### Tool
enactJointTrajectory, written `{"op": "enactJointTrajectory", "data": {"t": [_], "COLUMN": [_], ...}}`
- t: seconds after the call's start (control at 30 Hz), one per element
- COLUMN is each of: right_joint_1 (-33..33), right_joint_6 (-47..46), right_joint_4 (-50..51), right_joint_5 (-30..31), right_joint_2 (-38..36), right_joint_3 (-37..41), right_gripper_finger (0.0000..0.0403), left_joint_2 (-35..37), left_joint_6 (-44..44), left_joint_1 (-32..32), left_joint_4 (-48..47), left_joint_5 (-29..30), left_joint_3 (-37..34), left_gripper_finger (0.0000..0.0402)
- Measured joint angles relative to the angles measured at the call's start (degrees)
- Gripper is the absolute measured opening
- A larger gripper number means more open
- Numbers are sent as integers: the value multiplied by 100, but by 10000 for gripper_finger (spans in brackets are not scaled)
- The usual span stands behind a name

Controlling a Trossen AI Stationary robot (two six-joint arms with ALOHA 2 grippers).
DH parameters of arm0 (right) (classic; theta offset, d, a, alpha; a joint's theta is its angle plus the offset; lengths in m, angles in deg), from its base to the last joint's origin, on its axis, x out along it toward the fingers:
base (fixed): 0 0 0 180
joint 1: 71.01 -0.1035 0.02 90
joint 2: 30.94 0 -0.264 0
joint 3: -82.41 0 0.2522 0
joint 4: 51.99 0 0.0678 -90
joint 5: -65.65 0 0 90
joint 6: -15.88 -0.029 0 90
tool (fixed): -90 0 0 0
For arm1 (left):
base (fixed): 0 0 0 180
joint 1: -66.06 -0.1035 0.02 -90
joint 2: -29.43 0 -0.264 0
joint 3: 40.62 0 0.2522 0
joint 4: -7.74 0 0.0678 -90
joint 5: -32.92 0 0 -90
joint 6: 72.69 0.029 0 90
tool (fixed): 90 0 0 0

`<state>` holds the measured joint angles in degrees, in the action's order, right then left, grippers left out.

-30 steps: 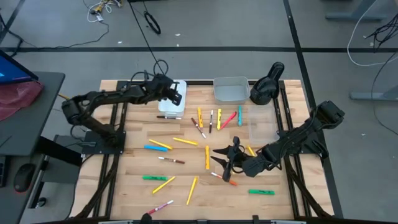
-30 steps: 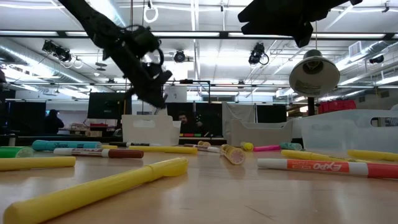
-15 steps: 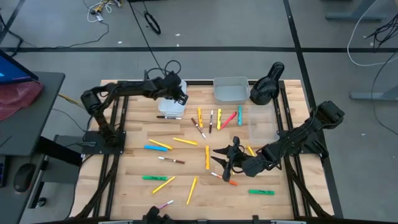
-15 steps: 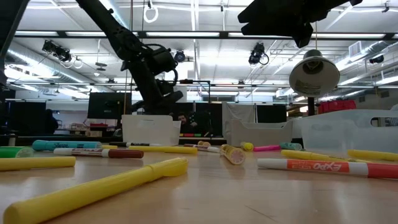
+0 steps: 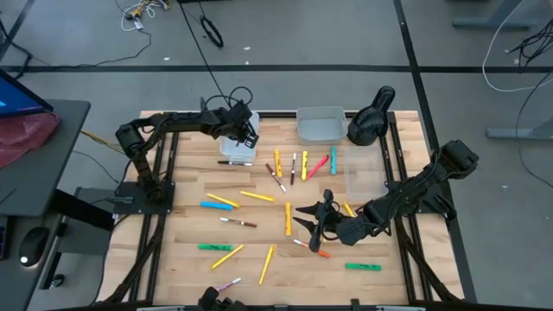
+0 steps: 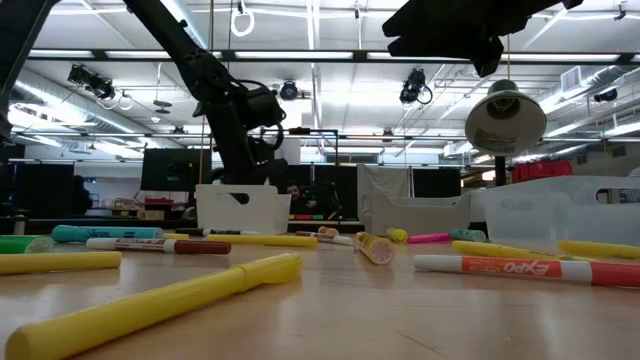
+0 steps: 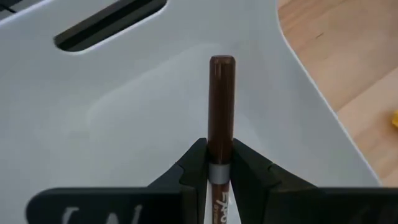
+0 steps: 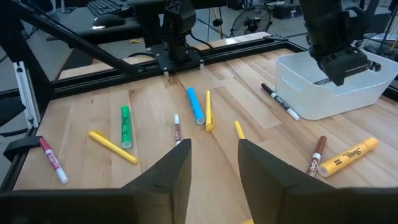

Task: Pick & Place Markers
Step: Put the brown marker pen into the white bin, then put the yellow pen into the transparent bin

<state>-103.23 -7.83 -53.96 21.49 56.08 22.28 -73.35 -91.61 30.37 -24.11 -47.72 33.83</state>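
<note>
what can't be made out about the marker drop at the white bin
- Brown marker between the left gripper fingers: its lower end is cut off by the left wrist view's bottom edge.
- White bin interior: the left arm covers it in the high view; its wall hides it in the low view.
- Right gripper: waits open over the table; only the bases of its fingers are cut off in the right wrist view.

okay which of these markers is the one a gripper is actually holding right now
The brown marker, pinched between the left gripper fingers over the white bin. All the other markers lie loose on the table; the right gripper holds nothing.
</note>
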Motion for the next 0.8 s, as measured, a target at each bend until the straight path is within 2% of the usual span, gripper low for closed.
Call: {"op": "enactJointTrajectory", "data": {"t": [0.2, 0.43, 0.6, 0.8], "right_joint_1": [-2, -2, 0, -1], "right_joint_6": [-2, -2, 6, -89], "right_joint_4": [0, 10, 55, 188], "right_joint_5": [0, 0, 0, 0], "right_joint_2": [0, 0, 0, 0], "right_joint_3": [0, 0, 0, 0], "right_gripper_finger": [135, 135, 135, 135], "left_joint_2": [-106, -67, 126, 780], "left_joint_6": [12, 158, 306, 640], "left_joint_1": [1, 1, -4, 352], "left_joint_4": [-6, -108, -783, -1419], "left_joint_5": [2, -15, -75, -152], "left_joint_3": [0, 4, 341, 682], "left_gripper_finger": [74, 128, 159, 166]}}
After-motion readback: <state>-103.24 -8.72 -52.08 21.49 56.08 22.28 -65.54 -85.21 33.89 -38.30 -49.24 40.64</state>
